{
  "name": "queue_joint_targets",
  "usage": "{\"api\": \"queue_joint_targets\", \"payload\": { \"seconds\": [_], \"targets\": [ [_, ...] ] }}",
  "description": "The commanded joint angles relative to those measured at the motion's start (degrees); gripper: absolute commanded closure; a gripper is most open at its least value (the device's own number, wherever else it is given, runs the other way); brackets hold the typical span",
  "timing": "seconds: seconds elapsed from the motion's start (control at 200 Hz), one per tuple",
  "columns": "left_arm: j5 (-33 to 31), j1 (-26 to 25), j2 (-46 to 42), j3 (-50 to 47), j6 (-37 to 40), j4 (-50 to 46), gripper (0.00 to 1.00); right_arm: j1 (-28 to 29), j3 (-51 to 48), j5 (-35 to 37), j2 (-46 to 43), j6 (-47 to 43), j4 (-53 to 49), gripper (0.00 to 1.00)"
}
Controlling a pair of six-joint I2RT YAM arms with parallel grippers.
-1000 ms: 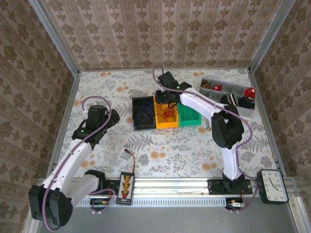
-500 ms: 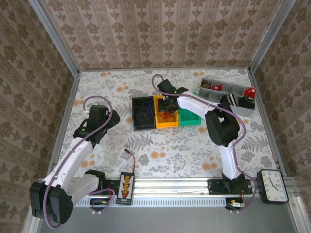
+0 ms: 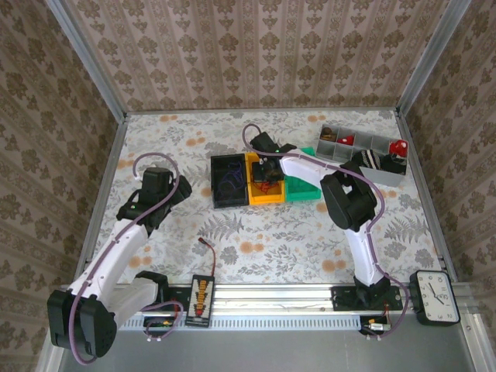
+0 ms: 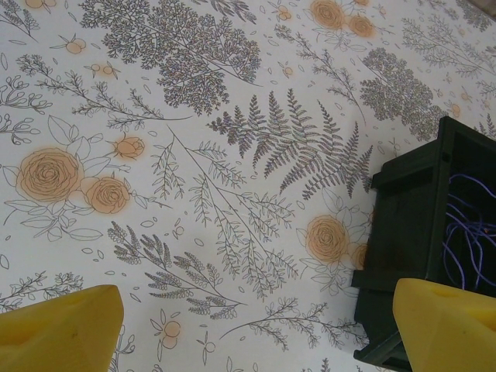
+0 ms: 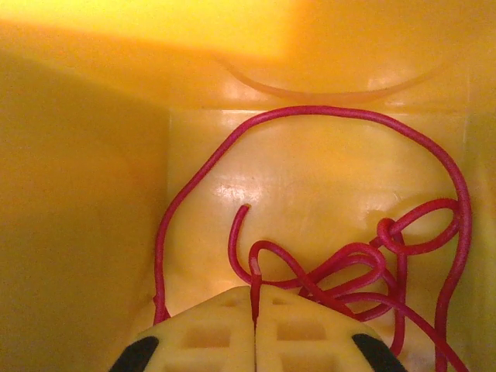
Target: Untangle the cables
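I treat the thin red flexible wire [image 5: 349, 263], looped in the yellow plastic bin [image 5: 77, 194], as light, limp and snag-prone: right gripper [image 5: 254, 310] jaws pinch one strand near its free end; left gripper [image 4: 256, 325] jaws stand wide beside the black plastic bin [image 4: 403, 201] of thin purple wire [image 4: 465, 232].

Three bins stand side by side toward the far middle of your table [image 3: 271, 240]: left bin [image 3: 229, 203], middle bin [image 3: 267, 198], right bin [image 3: 304, 191]. The cables [image 5: 349, 263] lie in the middle bin, where your right gripper [image 5: 254, 310] reaches down, a strand pinched between its fingers. Your left gripper [image 4: 254, 341] hangs over the table left of the left bin. The compartment tray [image 3: 341, 147] sits right of the bins; the connector board [image 3: 202, 299] and clock [image 3: 434, 297] lie at the near edge.
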Motion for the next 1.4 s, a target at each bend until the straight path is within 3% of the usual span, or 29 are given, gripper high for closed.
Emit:
{"api": "queue_joint_targets", "payload": {
  "seconds": [0.0,0.43,0.785,0.96,1.035,1.235,1.295,1.325,1.395],
  "targets": [
    [0.4,-0.3,0.3,2.1,0.1,-0.1,0.09,-0.4,-1.4,-0.7,-3.2,0.4,0.7,0.86],
    [0.1,-0.7,1.6,3.7,1.2,0.0,0.08,-1.0,-1.6,0.8,-9.8,-0.9,2.2,0.59],
    [-1.9,-1.2,1.1,3.7,1.2,-0.4,0.08,-1.5,-7.4,7.1,-17.4,-1.1,5.9,0.51],
    [-5.0,-1.0,-0.2,2.9,2.3,-1.0,0.05,-2.6,-15.9,11.7,-26.3,-1.0,9.2,0.47],
    [-8.4,-0.7,-0.8,3.0,3.3,-2.5,0.00,-3.7,-21.3,14.2,-31.6,-0.9,10.4,0.43],
    [-19.4,2.0,-3.2,2.1,11.3,-4.9,0.00,-7.7,-40.7,24.7,-49.6,-3.5,16.8,0.33],
    [-22.1,3.8,-3.2,1.1,12.8,-4.4,0.00,-9.7,-47.1,27.9,-54.2,-5.1,20.5,0.25],
    [-22.9,4.8,-3.1,0.5,13.9,-3.7,0.00,-10.6,-50.4,28.9,-56.1,-6.8,23.4,0.16],
    [-24.7,7.0,-2.4,-1.0,15.4,-1.6,0.00,-11.6,-58.1,32.8,-59.7,-11.4,31.1,0.14]
  ]
}}
